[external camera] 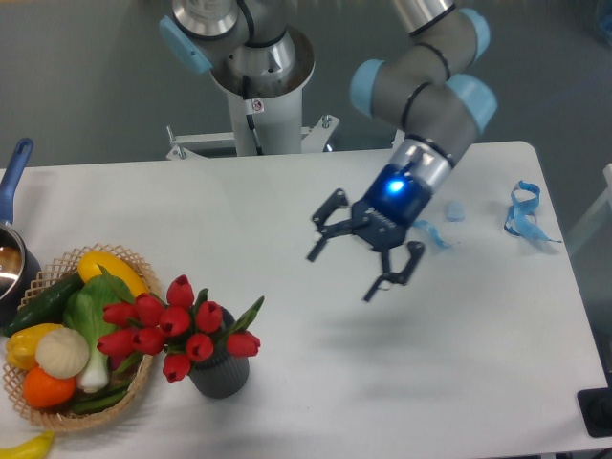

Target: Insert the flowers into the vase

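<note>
The red tulips (172, 325) with green leaves stand in the dark grey ribbed vase (220, 375) at the front left of the white table, leaning left toward the basket. My gripper (342, 273) hangs above the middle of the table, well to the right of and above the vase. Its fingers (320, 246) are spread wide and hold nothing.
A wicker basket (67, 406) of toy vegetables sits right beside the vase on its left. A pot with a blue handle (14, 172) is at the left edge. Blue tape scraps (523, 212) lie at the right. The robot base (258, 86) stands at the back.
</note>
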